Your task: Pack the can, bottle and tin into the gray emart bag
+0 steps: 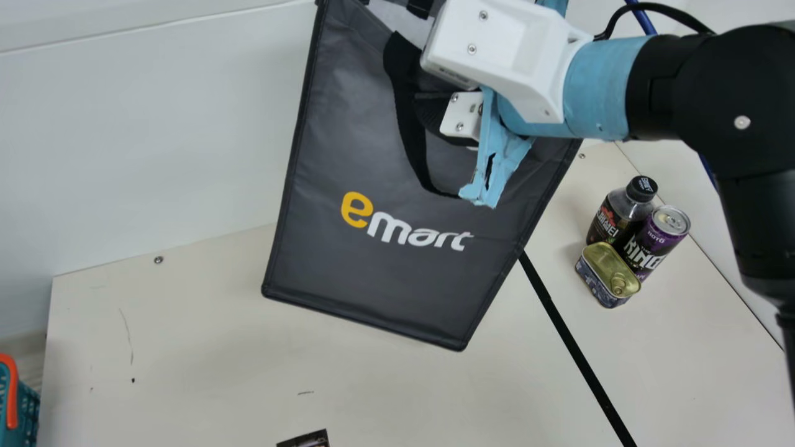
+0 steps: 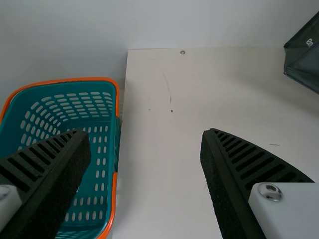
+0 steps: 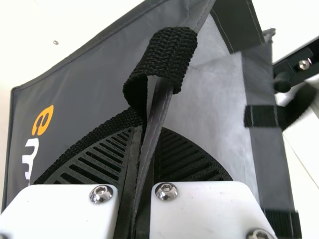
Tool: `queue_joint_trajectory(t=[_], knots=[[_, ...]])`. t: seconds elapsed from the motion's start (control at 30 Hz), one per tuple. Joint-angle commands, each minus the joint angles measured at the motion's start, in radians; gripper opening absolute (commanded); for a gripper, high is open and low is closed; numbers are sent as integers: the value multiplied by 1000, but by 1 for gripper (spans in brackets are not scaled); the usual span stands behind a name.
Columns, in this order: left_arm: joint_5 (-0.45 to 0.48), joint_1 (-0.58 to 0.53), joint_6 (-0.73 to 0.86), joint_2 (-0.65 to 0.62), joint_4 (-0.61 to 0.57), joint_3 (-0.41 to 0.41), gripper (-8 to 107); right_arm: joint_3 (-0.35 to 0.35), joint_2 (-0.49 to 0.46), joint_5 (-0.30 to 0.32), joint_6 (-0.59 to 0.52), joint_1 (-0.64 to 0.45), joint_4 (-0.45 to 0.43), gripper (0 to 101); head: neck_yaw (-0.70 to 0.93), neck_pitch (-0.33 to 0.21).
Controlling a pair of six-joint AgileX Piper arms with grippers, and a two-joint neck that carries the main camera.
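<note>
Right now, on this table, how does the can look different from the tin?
The can is tall and round; the tin is low and oblong. The can has a silver top, the tin a gold one. Both stand on the table beside the bottle, outside the bag.

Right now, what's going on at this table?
The right gripper is clamped on the rim of the gray bag, holding it at a tilt. The bottle, can and tin are grouped on the table, outside the bag, so packing isn't done. The left gripper is open and holds nothing, with a teal basket in its wrist view.
</note>
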Motion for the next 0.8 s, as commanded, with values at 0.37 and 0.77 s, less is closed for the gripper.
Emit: queue_joint_trajectory(t=[0.37, 0.77], knots=[[0, 0, 0, 0, 0, 0, 90, 83, -86, 0, 27, 94, -55, 0, -1, -23], [0, 0, 0, 0, 0, 0, 90, 191, -166, 0, 56, 189, -113, 0, -1, -23]])
